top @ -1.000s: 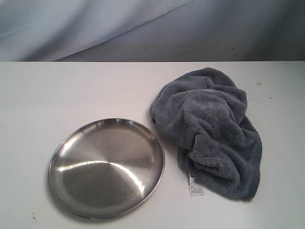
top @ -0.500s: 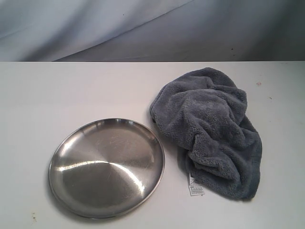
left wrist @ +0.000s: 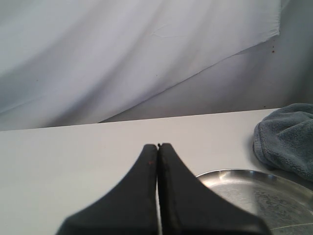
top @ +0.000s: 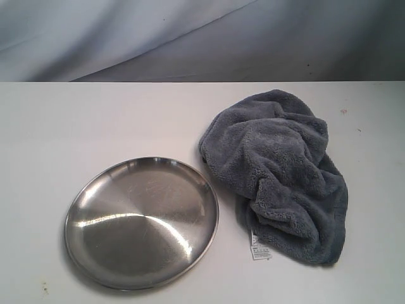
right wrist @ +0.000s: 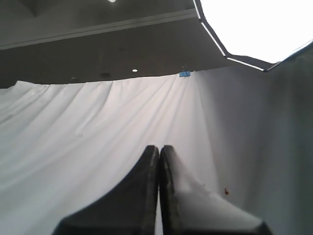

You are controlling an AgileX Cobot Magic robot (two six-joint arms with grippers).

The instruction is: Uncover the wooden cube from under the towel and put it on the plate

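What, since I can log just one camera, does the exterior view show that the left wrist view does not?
Exterior only: the whole plate, the whole crumpled towel and its white label. Left wrist only: the left gripper, its fingers pressed shut with nothing between them. Both: part of the plate, part of the towel, the white table and the draped backdrop. The wooden cube shows in neither.

White table, draped white backdrop, possibly a blue clip

Exterior gives us the counter from above, close. Left wrist sits low, sharing plate and towel; right wrist faces curtain, ceiling.
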